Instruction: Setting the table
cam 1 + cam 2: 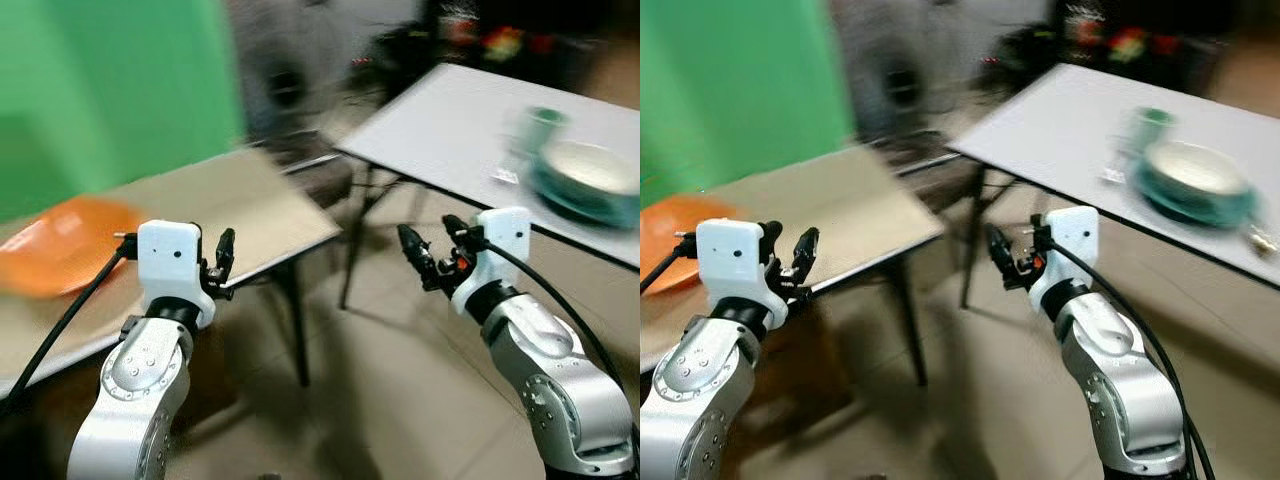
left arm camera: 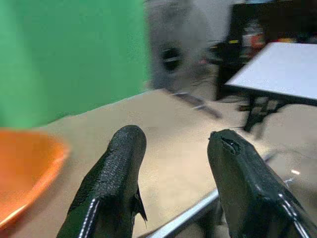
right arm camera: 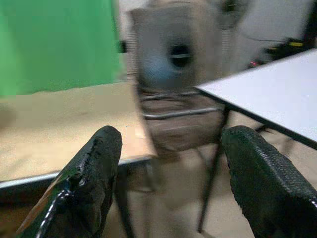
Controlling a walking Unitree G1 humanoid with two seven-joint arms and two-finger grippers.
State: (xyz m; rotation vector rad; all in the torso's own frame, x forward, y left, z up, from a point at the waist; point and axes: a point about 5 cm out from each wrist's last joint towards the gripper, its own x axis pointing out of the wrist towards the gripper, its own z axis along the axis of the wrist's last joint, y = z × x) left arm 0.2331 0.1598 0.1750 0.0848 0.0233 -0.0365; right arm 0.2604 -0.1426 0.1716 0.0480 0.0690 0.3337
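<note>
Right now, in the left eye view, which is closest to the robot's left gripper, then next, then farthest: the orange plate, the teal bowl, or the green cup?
From the left gripper:
1. Orange plate, on the tan table to its left.
2. Green cup, on the white table, far right.
3. Teal bowl, beside the cup; these two are nearly too close to call.

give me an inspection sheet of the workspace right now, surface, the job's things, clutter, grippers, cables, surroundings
Surface: tan wooden table on the robot's left, white rectangular table on its right, tiled floor between.
Job's things: orange plastic plate on the tan table; teal bowl on a teal plate and a pale green cup on the white table, blurred.
Clutter: nothing seen.
Grippers: left gripper open over the tan table's edge; right gripper open above the floor.
Cables: black cable along the left arm, another along the right.
Surroundings: green backdrop, grey boxy object behind.
</note>
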